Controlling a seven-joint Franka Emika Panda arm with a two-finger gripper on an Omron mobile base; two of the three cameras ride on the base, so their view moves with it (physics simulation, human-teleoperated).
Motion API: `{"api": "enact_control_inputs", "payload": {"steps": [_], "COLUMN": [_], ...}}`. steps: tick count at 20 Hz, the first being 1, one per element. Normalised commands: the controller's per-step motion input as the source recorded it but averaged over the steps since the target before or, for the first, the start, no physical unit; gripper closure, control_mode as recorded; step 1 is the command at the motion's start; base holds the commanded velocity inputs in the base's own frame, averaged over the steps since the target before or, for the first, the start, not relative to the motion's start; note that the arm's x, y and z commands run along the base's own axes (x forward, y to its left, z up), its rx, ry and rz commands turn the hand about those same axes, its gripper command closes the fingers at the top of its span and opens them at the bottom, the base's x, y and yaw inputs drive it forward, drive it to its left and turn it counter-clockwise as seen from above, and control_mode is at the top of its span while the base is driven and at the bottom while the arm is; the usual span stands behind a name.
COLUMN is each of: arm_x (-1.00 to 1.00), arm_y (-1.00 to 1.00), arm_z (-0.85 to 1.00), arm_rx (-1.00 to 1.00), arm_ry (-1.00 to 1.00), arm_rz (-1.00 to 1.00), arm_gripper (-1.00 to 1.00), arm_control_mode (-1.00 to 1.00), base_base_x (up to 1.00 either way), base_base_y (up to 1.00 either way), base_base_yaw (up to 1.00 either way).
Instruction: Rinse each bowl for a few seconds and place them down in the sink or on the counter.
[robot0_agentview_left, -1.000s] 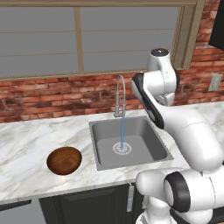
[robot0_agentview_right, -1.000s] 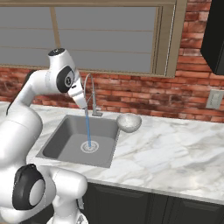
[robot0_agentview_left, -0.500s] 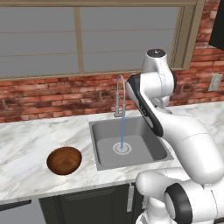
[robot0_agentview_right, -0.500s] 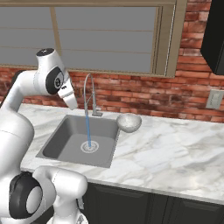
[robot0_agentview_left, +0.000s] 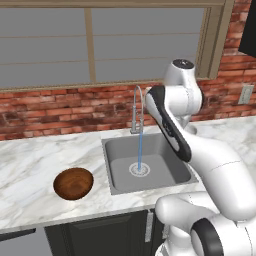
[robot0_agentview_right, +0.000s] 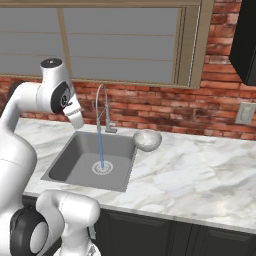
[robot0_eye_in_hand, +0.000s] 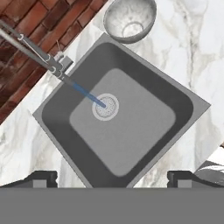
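The dark wood-look bowl rests on the counter left of the sink. On the counter, by the back right corner of the sink, sits the pale speckled bowl. Water runs from the curved faucet onto the drain. My gripper hangs high over the sink, open and empty. From there the pale bowl lies at the top edge and the faucet at upper left.
A brick wall with a wide window backs the counter. An outlet sits on the wall at the right, under a dark upper cabinet. Wide marble stretches right of the sink.
My arm has swung its upper part over the sink, moving left in the right base view. Both bowls have stayed put and the water keeps running.
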Motion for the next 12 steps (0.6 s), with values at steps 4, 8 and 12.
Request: {"api": "enact_control_inputs", "payload": {"steps": [4,8,12], "arm_x": [-0.14,-0.15,-0.17], "arm_y": [0.24,0.36,0.39], "arm_z": [-0.1,-0.07,-0.04], "arm_rx": [0.1,0.06,0.04], "arm_ry": [0.0,0.01,0.04], "arm_rz": [0.13,0.1,0.1], "arm_gripper": [-1.0,-1.0,-1.0], "arm_control_mode": [-1.0,-1.0,-1.0], "base_base_x": [0.0,0.0,0.0], "base_base_y": [0.0,0.0,0.0], "base_base_yaw": [0.0,0.0,0.0]}}
